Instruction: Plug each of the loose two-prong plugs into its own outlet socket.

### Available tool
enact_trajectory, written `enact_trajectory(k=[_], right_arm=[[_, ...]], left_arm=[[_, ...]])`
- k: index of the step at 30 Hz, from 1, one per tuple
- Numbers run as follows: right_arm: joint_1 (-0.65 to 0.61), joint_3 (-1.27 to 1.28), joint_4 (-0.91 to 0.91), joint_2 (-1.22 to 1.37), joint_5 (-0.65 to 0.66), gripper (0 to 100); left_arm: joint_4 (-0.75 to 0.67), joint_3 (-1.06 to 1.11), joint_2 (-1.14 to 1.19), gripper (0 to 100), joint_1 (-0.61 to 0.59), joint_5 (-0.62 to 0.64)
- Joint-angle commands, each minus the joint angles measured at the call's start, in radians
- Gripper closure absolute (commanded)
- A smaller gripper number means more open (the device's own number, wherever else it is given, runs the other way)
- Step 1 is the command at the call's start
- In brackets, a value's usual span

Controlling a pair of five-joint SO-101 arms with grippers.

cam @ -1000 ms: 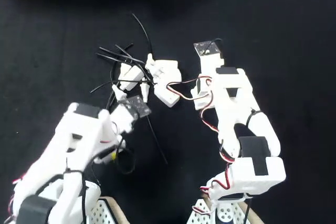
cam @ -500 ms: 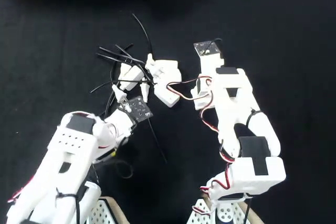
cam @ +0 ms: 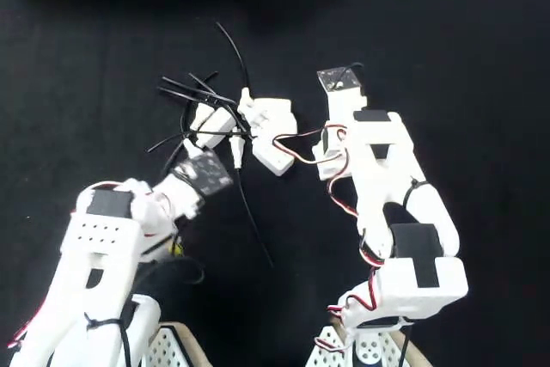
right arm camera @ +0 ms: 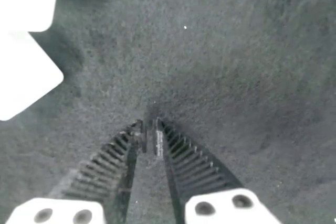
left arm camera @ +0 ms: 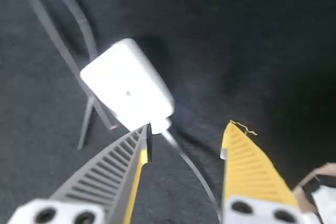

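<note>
- Left gripper [left arm camera: 188, 128] hangs low over the black table [cam: 447, 58], jaws partly open with nothing between them
- One white plug [left arm camera: 126, 90] lies flat just beyond one fingertip, its thin cord [left arm camera: 185, 157] trailing between the jaws
- Right gripper [right arm camera: 148, 128] is pinched closed on nothing, tip near the table, just beside the white outlet blocks [cam: 273, 114]
- Other loose plugs [cam: 215, 120] and black cables [cam: 185, 92] lie tangled beside those blocks
- For a good pick, I judge the jaws should centre on the plug's body rather than the cord, then close squarely, leaving the prongs free to face a socket
</note>
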Motion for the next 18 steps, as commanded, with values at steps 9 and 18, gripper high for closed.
enact_trajectory(k=[9, 18], right_arm=[[0.009, -0.041, -0.012, -0.001, 0.011, 95.5], [0.009, -0.041, -0.012, -0.001, 0.011, 95.5]], left_arm=[[0.029, -0.022, -0.018, 77, 0.220, 0.201], [-0.132, 0.027, -0.008, 76, -0.008, 0.210]])
